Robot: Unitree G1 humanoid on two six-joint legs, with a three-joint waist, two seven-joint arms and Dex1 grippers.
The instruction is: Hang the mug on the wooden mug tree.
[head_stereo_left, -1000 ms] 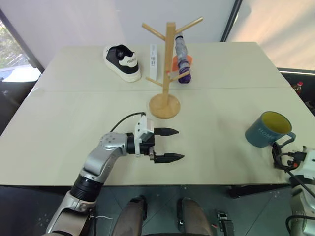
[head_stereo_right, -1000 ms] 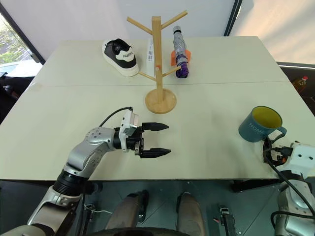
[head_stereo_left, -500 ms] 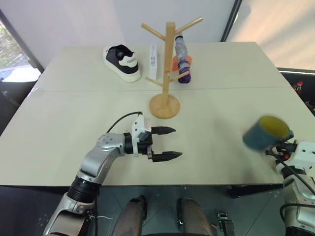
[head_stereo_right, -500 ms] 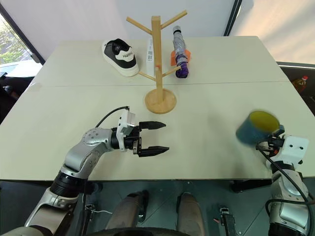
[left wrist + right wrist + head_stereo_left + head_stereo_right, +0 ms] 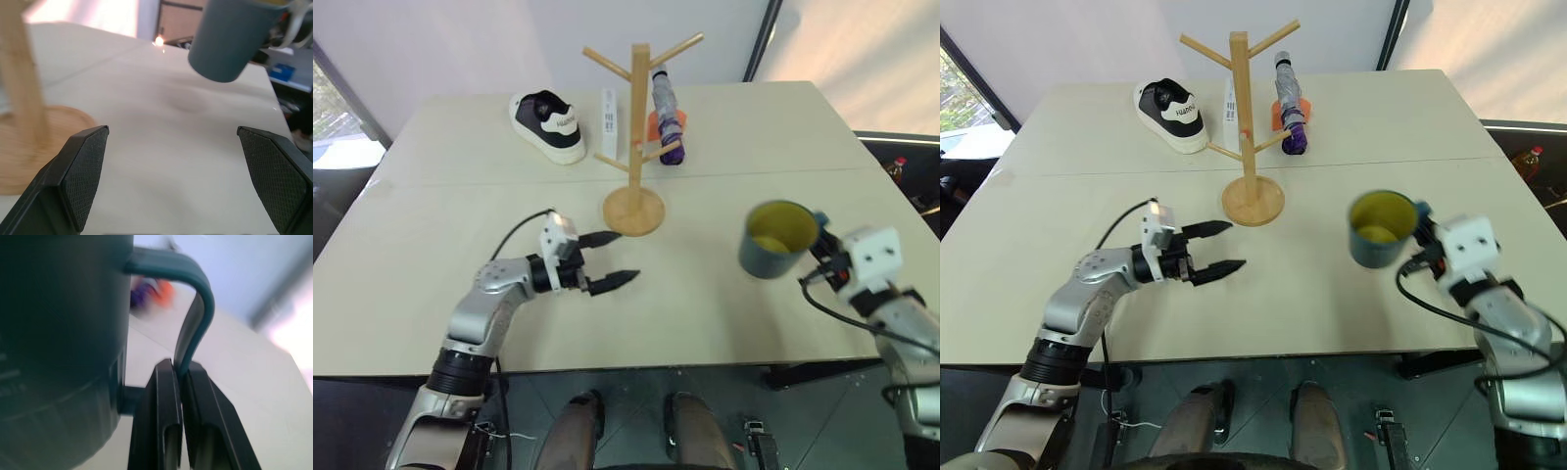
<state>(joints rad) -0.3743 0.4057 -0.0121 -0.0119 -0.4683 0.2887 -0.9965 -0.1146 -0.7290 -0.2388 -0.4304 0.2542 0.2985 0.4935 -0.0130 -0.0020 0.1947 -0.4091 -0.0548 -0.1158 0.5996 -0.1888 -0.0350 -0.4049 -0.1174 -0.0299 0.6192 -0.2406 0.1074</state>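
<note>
Head views: we see a shoe, a purple umbrella behind the wooden mug tree. Left gripper spread, empty. Left wrist: slate-blue mug airborne right. Right wrist: right gripper clamped on its handle.

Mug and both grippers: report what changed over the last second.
The right gripper closed on the handle of the mug, lifted it off the table and carried it inward toward the wooden mug tree. The left gripper, open and empty, drifted slightly. Mug tree, shoe and umbrella stayed put.
</note>
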